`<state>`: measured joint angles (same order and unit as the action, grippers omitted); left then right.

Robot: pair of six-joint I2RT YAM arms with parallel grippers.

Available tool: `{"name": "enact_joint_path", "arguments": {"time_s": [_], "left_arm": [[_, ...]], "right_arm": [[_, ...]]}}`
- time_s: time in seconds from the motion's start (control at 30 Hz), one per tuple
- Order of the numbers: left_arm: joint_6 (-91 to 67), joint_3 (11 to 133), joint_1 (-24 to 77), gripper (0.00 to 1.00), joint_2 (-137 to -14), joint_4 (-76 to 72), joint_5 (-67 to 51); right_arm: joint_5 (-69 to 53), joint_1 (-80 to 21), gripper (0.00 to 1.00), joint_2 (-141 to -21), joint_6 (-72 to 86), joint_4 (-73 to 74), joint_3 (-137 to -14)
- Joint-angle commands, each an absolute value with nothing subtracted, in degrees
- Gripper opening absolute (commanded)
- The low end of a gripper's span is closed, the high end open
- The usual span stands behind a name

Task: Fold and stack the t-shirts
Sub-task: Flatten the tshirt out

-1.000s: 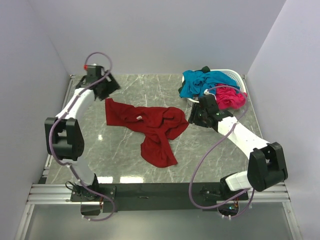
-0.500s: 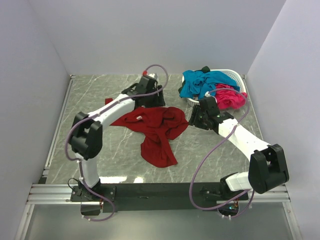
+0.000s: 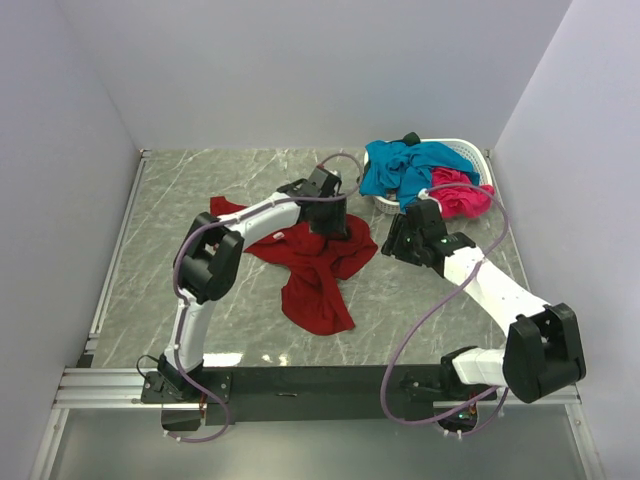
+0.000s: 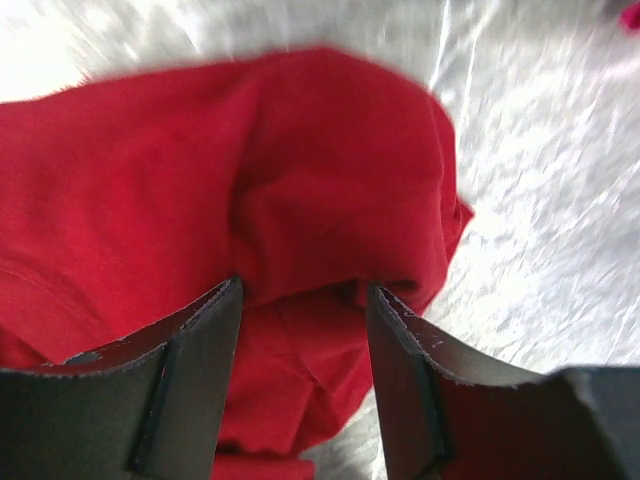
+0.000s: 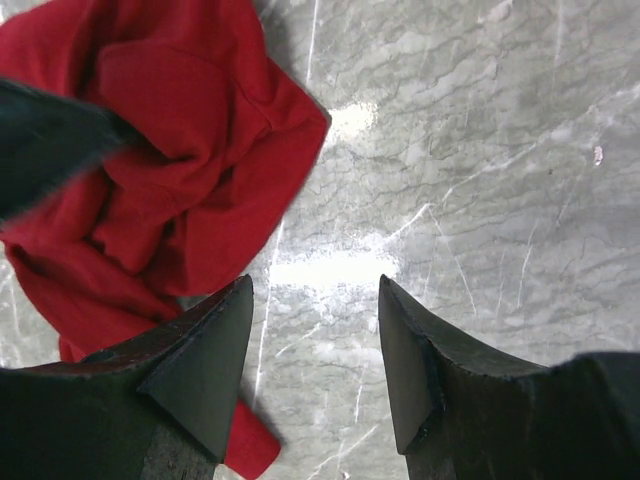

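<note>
The dark red t-shirt (image 3: 312, 268) lies crumpled on the marble table (image 3: 180, 200), one part trailing toward the near edge. My left gripper (image 3: 335, 222) hovers over the shirt's far right bunch. Its jaws stand apart in the left wrist view, left gripper (image 4: 303, 300) straddling a raised fold of the red t-shirt (image 4: 200, 180). My right gripper (image 3: 392, 238) is open just right of the shirt; in its wrist view the right gripper (image 5: 315, 295) is over bare marble, the red t-shirt (image 5: 180, 170) beside its left finger. A teal-blue t-shirt (image 3: 400, 165) and a hot pink t-shirt (image 3: 462, 195) are heaped in the basket.
The white latticed basket (image 3: 472, 153) stands at the far right corner, close behind my right arm. Grey walls close in the table on the left, back and right. A black rail (image 3: 320, 380) runs along the near edge.
My left arm has swung from the far left corner rightward across the red t-shirt, which lies much as before. Its jaws have narrowed. My right gripper has barely shifted.
</note>
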<state>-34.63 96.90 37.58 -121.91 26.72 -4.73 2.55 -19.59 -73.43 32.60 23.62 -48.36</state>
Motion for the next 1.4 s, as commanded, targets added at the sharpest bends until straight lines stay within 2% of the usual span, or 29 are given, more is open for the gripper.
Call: {"name": "enact_joint_path", "arguments": {"time_s": [0.0, 0.33, 0.77, 0.87, 0.93, 0.97, 1.07, 1.13, 1.37], "left_arm": [[-34.98, 98.97, 39.37, 0.58, -122.34, 29.26, -5.54], [-37.0, 86.23, 40.52, 0.6, -112.32, 25.57, -2.19], [-37.0, 92.72, 40.78, 0.63, -120.49, 25.14, -5.27], [-37.09, 93.16, 40.78, 0.57, -121.38, 24.7, -5.8], [-37.09, 93.16, 40.78, 0.42, -121.64, 24.7, -5.97], [-37.18, 93.16, 40.78, 0.28, -121.64, 24.78, -5.98], [-37.79, 93.43, 40.34, 0.04, -120.77, 25.49, -5.8], [-38.49, 94.13, 39.56, 0.0, -119.89, 25.75, -6.5], [-42.8, 95.01, 31.83, 0.0, -114.87, 24.17, -10.89]], "right_arm": [[3.43, -18.81, 0.6, -70.76, 33.4, 22.94, -47.38], [2.81, -18.46, 0.6, -69.61, 34.8, 21.8, -44.65], [1.5, -18.46, 0.6, -70.05, 32.26, 23.03, -45.62], [-2.17, -19.07, 0.6, -69.52, 29.98, 22.33, -44.65], [-3.68, -21.17, 0.59, -69.43, 27.87, 22.15, -44.12], [-4.39, -22.23, 0.59, -69.35, 27.25, 22.24, -43.86], [-3.78, -27.67, 0.59, -69.43, 25.67, 22.59, -43.16], [-3.51, -30.31, 0.59, -69.7, 25.31, 22.68, -42.98], [-6.85, -39.63, 0.59, -71.45, 24.44, 19.78, -42.63]]}}
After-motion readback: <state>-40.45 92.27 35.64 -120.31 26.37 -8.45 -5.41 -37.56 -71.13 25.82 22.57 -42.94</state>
